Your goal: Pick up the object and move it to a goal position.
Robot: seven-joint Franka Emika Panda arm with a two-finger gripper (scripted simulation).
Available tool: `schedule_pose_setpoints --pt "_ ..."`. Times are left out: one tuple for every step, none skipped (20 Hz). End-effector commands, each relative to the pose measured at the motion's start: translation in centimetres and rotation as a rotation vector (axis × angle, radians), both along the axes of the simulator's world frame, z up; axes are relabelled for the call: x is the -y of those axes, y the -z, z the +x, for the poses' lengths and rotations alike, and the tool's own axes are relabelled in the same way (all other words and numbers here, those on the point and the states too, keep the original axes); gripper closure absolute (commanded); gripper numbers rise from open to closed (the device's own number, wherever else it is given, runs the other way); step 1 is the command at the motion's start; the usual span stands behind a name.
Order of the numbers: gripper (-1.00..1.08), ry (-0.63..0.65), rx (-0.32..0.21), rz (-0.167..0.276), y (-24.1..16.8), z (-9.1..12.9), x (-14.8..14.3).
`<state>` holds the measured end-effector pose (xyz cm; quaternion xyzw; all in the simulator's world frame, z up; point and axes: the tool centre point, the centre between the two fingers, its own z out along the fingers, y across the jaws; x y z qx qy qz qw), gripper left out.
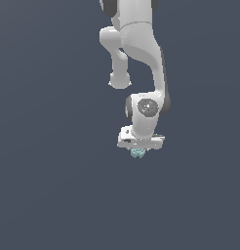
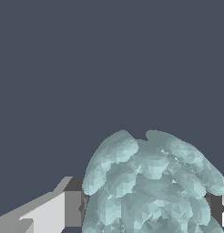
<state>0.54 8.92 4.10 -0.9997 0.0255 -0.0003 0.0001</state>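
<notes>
One small teal lump (image 1: 137,153) is sitting pinched between the two fingers (image 2: 54,211) of the gripper (image 1: 138,150), which are closing on its bumpy sides, so an uneven hold is risking a slip during carrying.

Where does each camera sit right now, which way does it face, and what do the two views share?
Exterior view: off the arm, exact position not known; it looks onto the white arm and its pincer against a plain dark grey-blue background, with the small teal object showing just below the hand.
Wrist view: on the wrist, looking along the fingers; the bumpy teal object shows close up in the lower part of the frame, between two finger parts at either side.
Shared: the teal object and the pincer around it.
</notes>
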Motion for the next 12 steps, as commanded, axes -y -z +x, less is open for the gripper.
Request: schedule_pose_setpoints --pt "1.08 0.000 -0.001 0.000 0.08 -0.01 0.02" --pt "1.08 0.000 -0.001 0.000 0.08 -0.01 0.02" --pt "1.08 0.000 -0.001 0.000 0.08 -0.01 0.02" --pt "1.08 0.000 -0.001 0.000 0.08 -0.01 0.02" --pt "1.08 0.000 -0.001 0.000 0.08 -0.01 0.02" --pt "1.08 0.000 0.000 0.000 0.01 0.00 0.01" --pt "1.08 0.000 0.000 0.000 -0.01 0.02 0.00" --pt "1.08 -0.002 0.002 0.001 -0.07 0.08 -0.02" --pt "1.08 -0.006 0.004 0.002 -0.15 0.18 -0.05" --pt "1.08 -0.010 0.007 0.004 -0.28 0.32 -0.10" --pt "1.08 -0.016 0.011 0.005 -0.44 0.50 -0.16" --pt "1.08 -0.023 0.016 0.008 -0.63 0.71 -0.23"
